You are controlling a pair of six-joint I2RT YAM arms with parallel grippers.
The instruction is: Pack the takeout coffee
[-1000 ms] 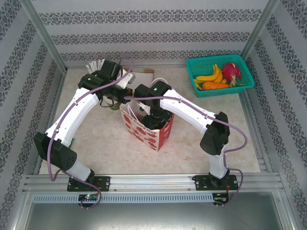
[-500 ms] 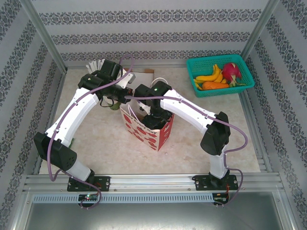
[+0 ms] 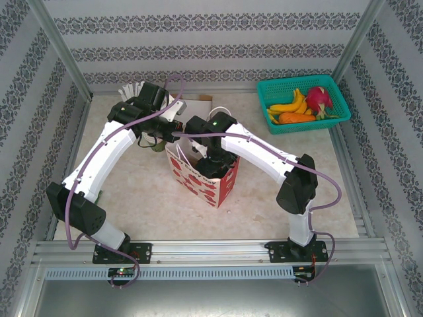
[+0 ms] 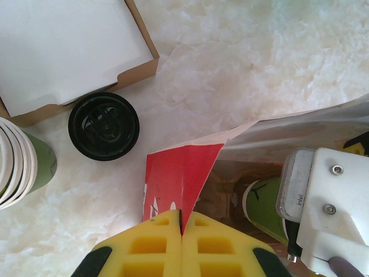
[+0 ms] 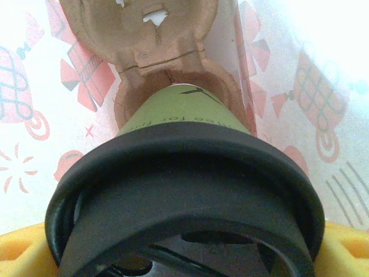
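**Coffee down in bag, right jaws on it**

Left jaws pinched together on the paper bag's [image 4: 179, 173] red rim. Right jaws clamp the takeout coffee [image 5: 184, 109] at its black lid. The cup sits between them inside the bag, base toward 12 o'clock at a cardboard carrier [image 5: 144, 34].

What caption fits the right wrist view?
Right gripper holds the black-lidded takeout coffee in a cardboard cup carrier inside the printed paper bag.

Yellow-fingered left gripper [image 4: 181, 229] pinching rim of red paper bag [image 4: 173, 179], green cup [image 4: 260, 203] inside, loose black lid [image 4: 104, 126] beside cardboard box [image 4: 140, 68]
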